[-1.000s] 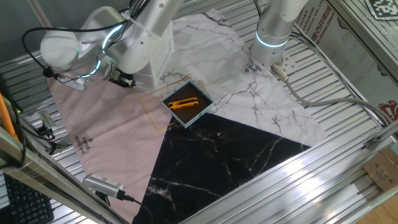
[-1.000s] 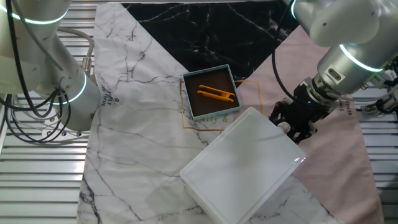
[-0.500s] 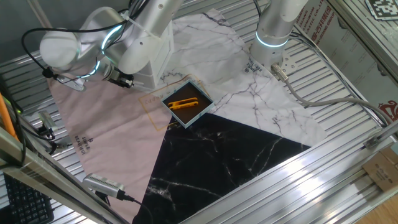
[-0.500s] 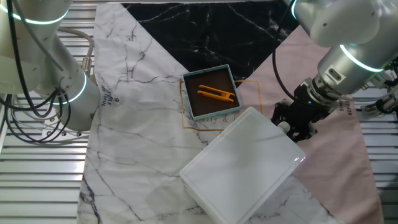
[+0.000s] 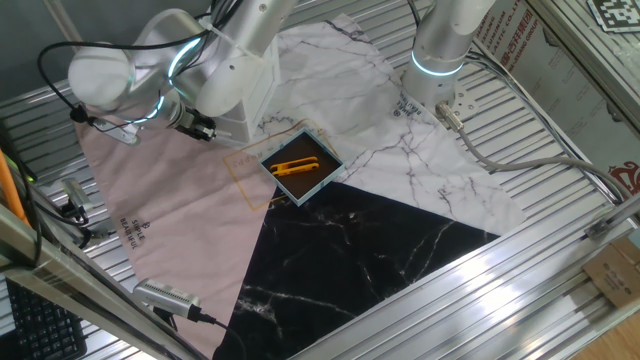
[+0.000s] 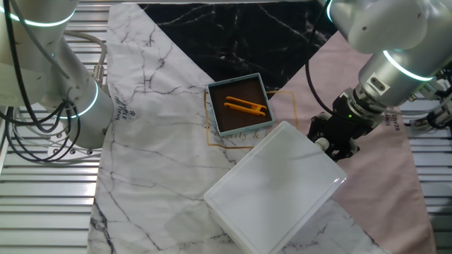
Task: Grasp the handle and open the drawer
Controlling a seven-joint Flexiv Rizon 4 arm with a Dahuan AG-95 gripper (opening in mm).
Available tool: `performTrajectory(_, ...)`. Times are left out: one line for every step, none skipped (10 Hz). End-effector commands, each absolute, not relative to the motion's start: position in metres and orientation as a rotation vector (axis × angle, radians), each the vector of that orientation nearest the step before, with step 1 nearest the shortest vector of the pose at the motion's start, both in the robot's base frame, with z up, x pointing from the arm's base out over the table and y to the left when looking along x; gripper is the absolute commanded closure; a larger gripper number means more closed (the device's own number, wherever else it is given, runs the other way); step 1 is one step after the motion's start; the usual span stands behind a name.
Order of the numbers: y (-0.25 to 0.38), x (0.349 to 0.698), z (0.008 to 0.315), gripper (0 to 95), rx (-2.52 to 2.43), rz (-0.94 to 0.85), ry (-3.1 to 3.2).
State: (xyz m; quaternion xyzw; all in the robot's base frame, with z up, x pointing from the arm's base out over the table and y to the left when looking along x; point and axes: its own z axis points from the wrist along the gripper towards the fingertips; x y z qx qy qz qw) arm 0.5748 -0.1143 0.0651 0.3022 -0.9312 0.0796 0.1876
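Jaws look closed in tight against the front of the white cabinet (image 6: 274,189), and honestly they look to be actually pinching the handle, since the knob itself shows between the black fingers in one view. From the other fixed view the gripper (image 6: 334,143) sits right at the cabinet's right-hand face, where the drawer front ought to be, so the drawer must lie just behind the fingertips; from this angle you only get the flat white top of the box and no gap showing at the front, so I'd judge the drawer is not open yet. In one fixed view the gripper (image 5: 196,128) is tucked low beside the cabinet, mostly in plain view beside the arm. To do this bit well I'd make sure the fingers are squarely on the knob, then pull straight out along the drawer's slide, away from the cabinet, slow and level. Pulling at an angle would probably drag the light box across the cloth (image 6: 381,169) or pop the knob loose. The blue-edged tray (image 6: 240,104) with its orange tool (image 6: 246,107) sits just left, clear of the pull path.
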Motion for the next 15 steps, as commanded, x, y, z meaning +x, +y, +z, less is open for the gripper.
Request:
performTrajectory(-0.1140,0.5746,0.0650,95.0,0.847,0.223,-2.624)
performTrajectory(-0.1140,0.5748,0.0651,95.0,0.848,0.223,-2.624)
performTrajectory(-0.1140,0.5749,0.0651,95.0,0.849,0.223,-2.625)
performTrajectory(-0.1139,0.5751,0.0651,95.0,0.849,0.221,-2.626)
performTrajectory(-0.1139,0.5753,0.0651,95.0,0.848,0.220,-2.626)
performTrajectory(-0.1138,0.5755,0.0650,95.0,0.849,0.220,-2.627)
performTrajectory(-0.1137,0.5758,0.0650,95.0,0.848,0.221,-2.627)
performTrajectory(-0.1136,0.5763,0.0649,95.0,0.848,0.221,-2.627)
performTrajectory(-0.1135,0.5766,0.0649,95.0,0.846,0.220,-2.628)
performTrajectory(-0.1134,0.5768,0.0648,95.0,0.845,0.219,-2.629)
performTrajectory(-0.1131,0.5773,0.0645,95.0,0.844,0.221,-2.629)
performTrajectory(-0.1129,0.5777,0.0643,95.0,0.843,0.223,-2.628)
performTrajectory(-0.1128,0.5779,0.0643,95.0,0.841,0.219,-2.629)
performTrajectory(-0.1128,0.5780,0.0643,95.0,0.841,0.221,-2.628)
performTrajectory(-0.1128,0.5782,0.0643,95.0,0.839,0.221,-2.628)
